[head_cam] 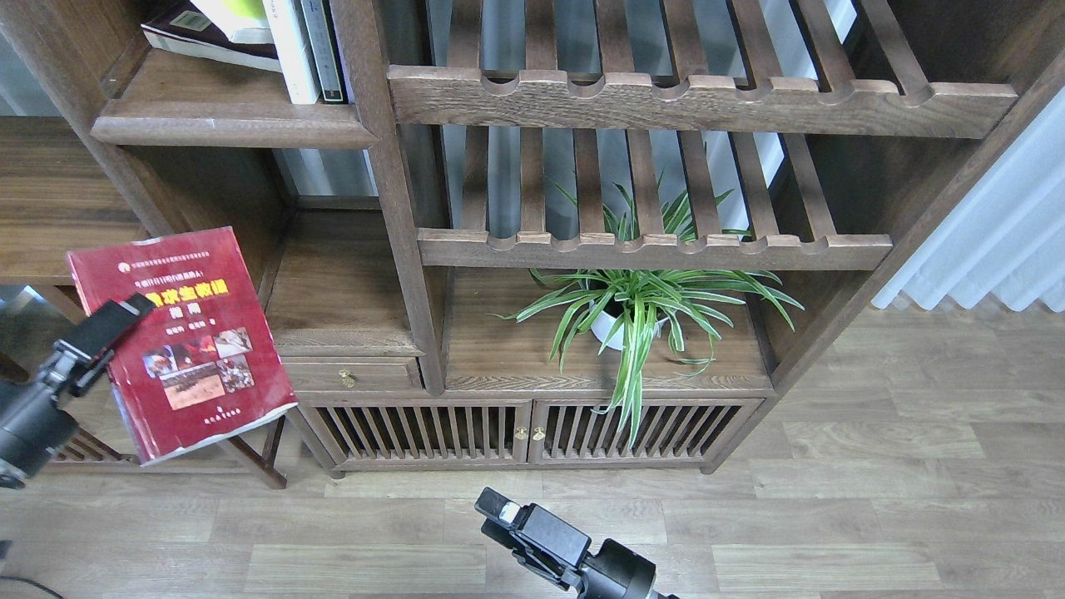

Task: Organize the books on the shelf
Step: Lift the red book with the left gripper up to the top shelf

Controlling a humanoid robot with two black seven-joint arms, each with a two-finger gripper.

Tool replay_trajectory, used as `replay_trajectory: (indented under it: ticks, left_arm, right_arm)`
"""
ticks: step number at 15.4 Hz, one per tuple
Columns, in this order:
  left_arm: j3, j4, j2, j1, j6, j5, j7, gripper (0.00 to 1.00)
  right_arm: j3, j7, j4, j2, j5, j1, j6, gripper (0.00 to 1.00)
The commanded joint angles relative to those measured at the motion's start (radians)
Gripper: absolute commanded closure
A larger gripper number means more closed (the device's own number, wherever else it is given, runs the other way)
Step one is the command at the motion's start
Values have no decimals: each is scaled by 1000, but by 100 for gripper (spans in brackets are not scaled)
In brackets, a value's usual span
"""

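Note:
My left gripper (112,320) is shut on the left edge of the red book (195,341), which has a yellow title and photos. It holds the book in the air at the left, cover facing up, below the shelf (229,125). The shelf is a solid dark board with a rounded lip at the top left. On it a maroon book (204,42) lies flat with a yellow-green book (241,12) on top. My right gripper (499,507) is low at the bottom centre, apart from any book; its fingers cannot be told apart.
Thin white and dark upright books (304,50) stand at the shelf's right end. Slatted racks (657,245) fill the cabinet's middle, with a spider plant (641,304) below. A brass-knobbed drawer (347,378) sits behind the red book's right edge. A side table (50,208) is at left.

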Motion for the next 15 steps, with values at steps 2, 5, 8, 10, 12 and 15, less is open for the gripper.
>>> replay_trajectory:
  ticks: [2,5,8,10,12,15]
  left_arm:
    - [-95,-1,63,-5,0,-1,-3,99]
    - [-125,-1,103,-20,0,-2,-6,99]
    - [-153,-1,140,-63,0,-2,-6,98]
    - [-158,0,167,-129,0,-4,-6,98]
    - [-158,0,196,-175,0,-4,-6,98]
    - [-156,0,230,-250,0,-4,-1,98]
  right_arm:
    - [0,-1,-6,0,-1,0,0,2]
    - [0,-1,-14,0,-3,11,0,2]
    - [-1,-1,-15,0,-3,13,0,2]
    - [0,-1,-20,0,-3,13,0,2]
    - [0,0,-20,0,-3,14,0,2]
    - [0,0,-21,0,-3,14,0,2]
